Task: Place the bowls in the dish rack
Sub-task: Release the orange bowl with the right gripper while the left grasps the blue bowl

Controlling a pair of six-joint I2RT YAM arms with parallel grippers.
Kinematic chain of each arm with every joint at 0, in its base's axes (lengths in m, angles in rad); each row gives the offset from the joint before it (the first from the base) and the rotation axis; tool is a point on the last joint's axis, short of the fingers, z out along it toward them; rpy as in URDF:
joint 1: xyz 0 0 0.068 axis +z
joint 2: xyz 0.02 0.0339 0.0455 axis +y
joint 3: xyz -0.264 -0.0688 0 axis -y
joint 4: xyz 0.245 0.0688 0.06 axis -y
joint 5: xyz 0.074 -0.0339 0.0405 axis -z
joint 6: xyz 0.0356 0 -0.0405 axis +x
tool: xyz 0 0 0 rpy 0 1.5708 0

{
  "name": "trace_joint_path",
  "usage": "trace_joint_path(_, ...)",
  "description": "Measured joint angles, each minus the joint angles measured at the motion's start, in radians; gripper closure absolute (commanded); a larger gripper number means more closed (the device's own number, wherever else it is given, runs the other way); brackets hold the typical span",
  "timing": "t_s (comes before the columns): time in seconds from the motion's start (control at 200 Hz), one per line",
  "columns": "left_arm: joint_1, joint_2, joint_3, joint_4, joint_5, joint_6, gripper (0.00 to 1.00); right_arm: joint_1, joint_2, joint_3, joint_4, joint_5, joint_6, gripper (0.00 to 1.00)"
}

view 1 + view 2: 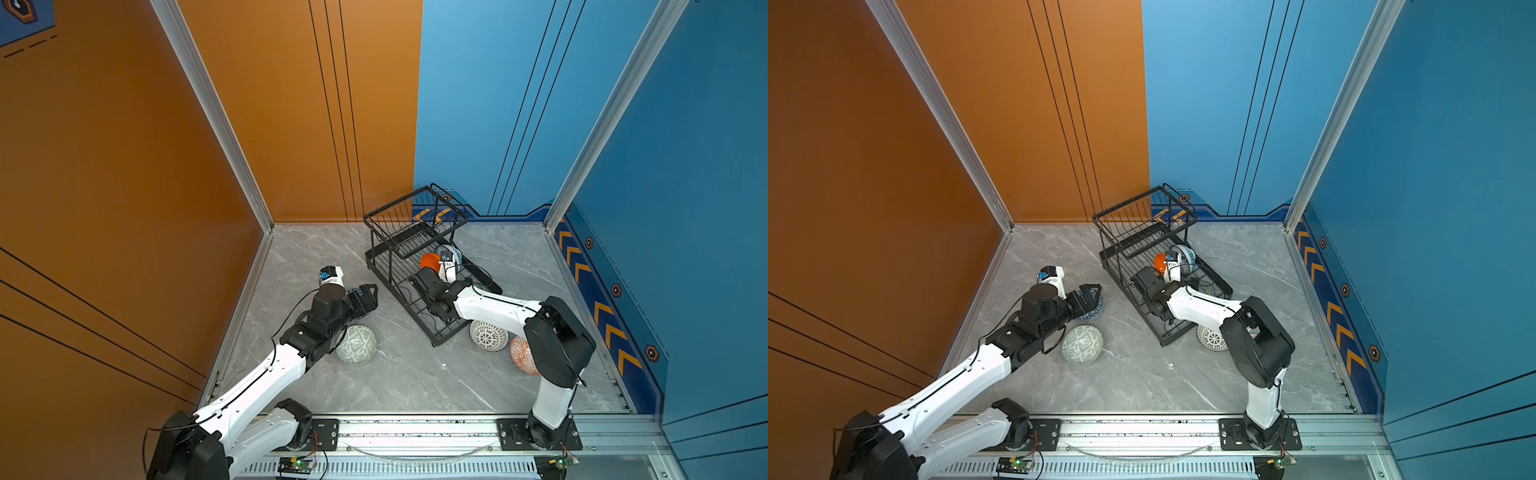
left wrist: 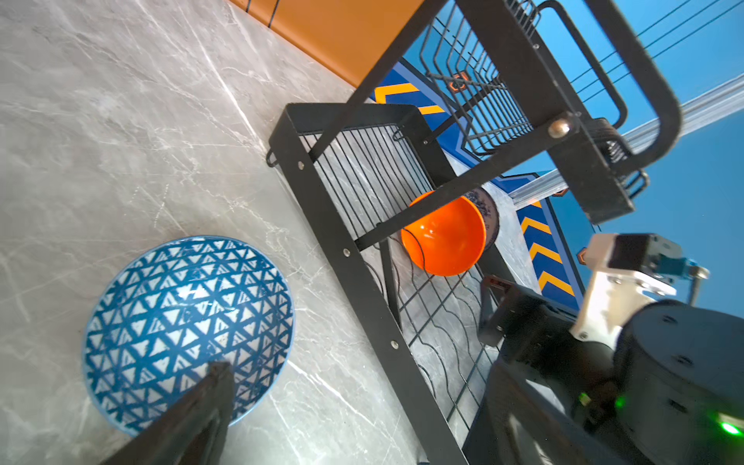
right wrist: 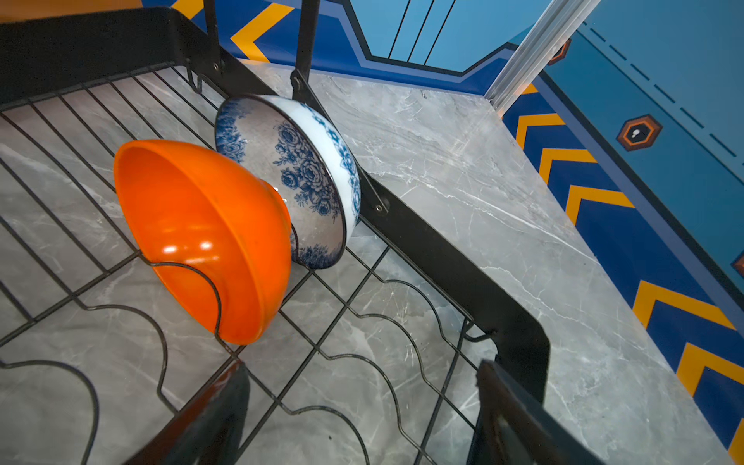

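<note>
On the left, the left pincer [image 1: 1095, 293] is hanging low over the blue triangle-patterned bowl [image 2: 189, 330]. Its jaws are standing fully apart and gripping nothing. In the left wrist view both fingers are showing, one crossing above the bowl's rim. That bowl is sitting mouth up on the grey marble surface [image 1: 415, 382], near the dish rack's long side.

Just nearer the camera, the pale green geometric bowl [image 1: 356, 345] is lying on the surface beside the left arm.

Toward the middle, the black wire dish rack [image 1: 390, 220] is standing at an angle, with its raised basket at the far end. The basket is holding no bowls.

On the lower tier, the plain orange bowl [image 3: 201, 241] is resting on its edge among the wavy slot wires. Its base is pressing against the inside of the white-blue floral bowl [image 3: 290, 173]. The floral bowl is also standing on edge, leaning on the rack's side frame.

The right pincer [image 3: 362, 366] is hovering over the lower tier just short of the orange bowl. Its jaws are spread wide and nothing is lying between them.

Further right, the white bowl with black lattice [image 1: 488, 336] is sitting on the surface just beside the rack's near corner, partly under the right arm. The red-orange patterned bowl [image 1: 519, 355] is lying next to it, half hidden by that arm.
</note>
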State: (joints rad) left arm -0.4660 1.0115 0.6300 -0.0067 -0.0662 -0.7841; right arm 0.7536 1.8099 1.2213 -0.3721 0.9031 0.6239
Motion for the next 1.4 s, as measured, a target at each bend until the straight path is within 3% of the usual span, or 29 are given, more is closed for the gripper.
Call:
trace_joint_path(0.12,0.038,-0.004,0.003,-0.037,-0.001,0.002,0.02,-0.002,-0.075,-0.05,0.027,-0.028,-0.012,0.0)
trace_joint_path(0.4,0.117,0.029,0.016,-0.099,0.008,0.002,0.02,-0.098,-0.287,-0.176,0.073,-0.133,-0.037,0.0)
trace_joint_path(0.59,0.15,0.157,0.071,-0.143,0.01,0.034,0.02,-0.234,-0.448,-0.246,0.111,-0.322,-0.082,0.0)
trace_joint_path(0.776,0.202,0.256,0.092,-0.173,0.016,0.064,0.0,-0.234,-0.51,-0.254,0.154,-0.542,-0.163,0.0)
trace_joint_path(0.926,0.24,0.335,0.114,-0.178,0.036,0.084,0.13,-0.2,-0.522,-0.257,0.184,-0.676,-0.21,0.0)
trace_joint_path(1.006,0.251,0.381,0.128,-0.177,0.056,0.092,0.26,-0.176,-0.522,-0.257,0.195,-0.725,-0.226,0.0)
trace_joint_path(1.101,0.256,0.424,0.134,-0.177,0.08,0.095,0.36,-0.153,-0.518,-0.257,0.209,-0.752,-0.24,0.0)
trace_joint_path(1.176,0.257,0.443,0.134,-0.179,0.091,0.11,0.5,-0.144,-0.507,-0.257,0.219,-0.766,-0.247,0.0)
trace_joint_path(1.401,0.268,0.445,0.134,-0.179,0.098,0.124,0.71,-0.144,-0.47,-0.257,0.227,-0.777,-0.251,0.0)
